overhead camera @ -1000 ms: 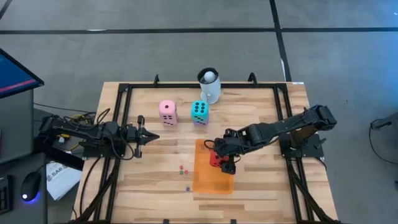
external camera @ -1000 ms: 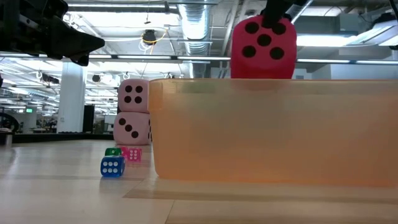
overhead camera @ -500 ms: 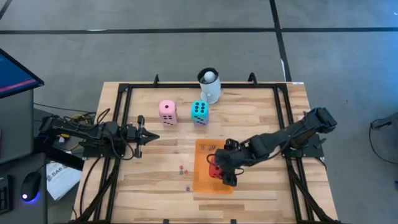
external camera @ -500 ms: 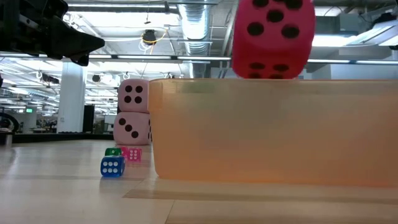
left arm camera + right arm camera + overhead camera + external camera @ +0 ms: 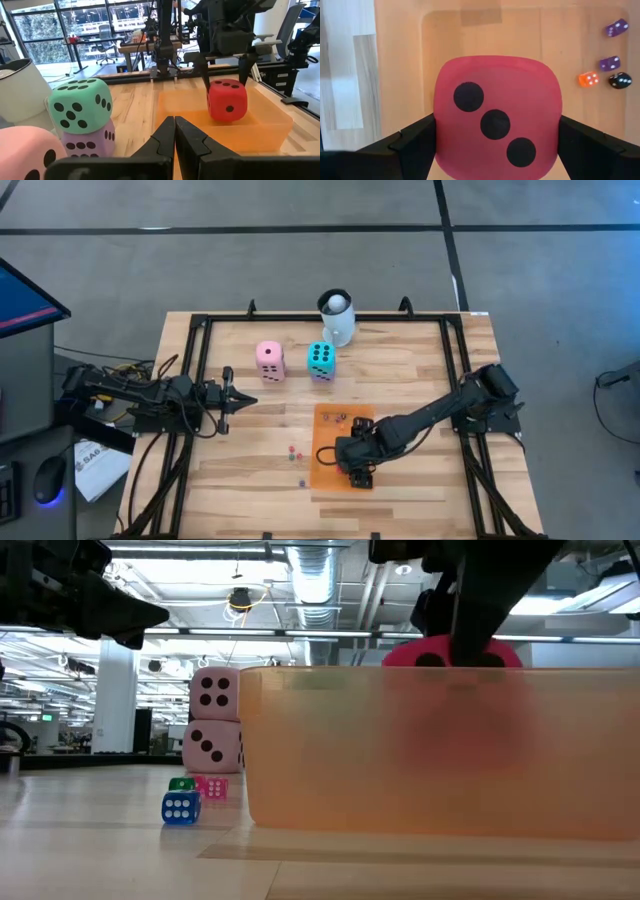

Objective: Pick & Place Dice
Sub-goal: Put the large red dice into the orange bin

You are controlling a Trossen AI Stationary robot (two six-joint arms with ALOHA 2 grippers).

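Low view, nearest the camera: translucent orange bin point(image 5: 440, 750), straight-walled, rounded rim; its frosted wall blurs what sits inside; the red die point(image 5: 452, 652) shows only as a rounded top above the rim and a pink smear through the wall. Beside the bin on the pale wood table point(image 5: 100, 850): a small hard blue die point(image 5: 180, 807) with white pips, then a green one point(image 5: 181, 784) and a pink one point(image 5: 211, 787) just behind it.

Right gripper point(image 5: 358, 470) reaches down into the bin point(image 5: 330, 470); fingers point(image 5: 405, 145) spread wide, one on each side of the red die point(image 5: 497, 115), flanking it closely; whether the pads press the faces cannot be told; die looks soft, matte, corners rounded, three black pips in a diagonal facing the wrist camera. In the left wrist view the red die point(image 5: 227, 100) is low inside the bin with the dark fingers coming down at either side. On the bin floor, well apart from the red die: two purple beads-sized dice point(image 5: 610, 63), one orange point(image 5: 588, 79), one black point(image 5: 620, 80); glossy, hard-edged.

Left gripper point(image 5: 232, 400) waits over the table's left side, jaws closed to a point, holding nothing.

Farther back: pink die point(image 5: 269, 362); teal die point(image 5: 320, 357) stacked on a purple die point(image 5: 90, 142); both plush, black-pipped. At the far edge: white mug point(image 5: 338, 322) with a ball in its mouth.
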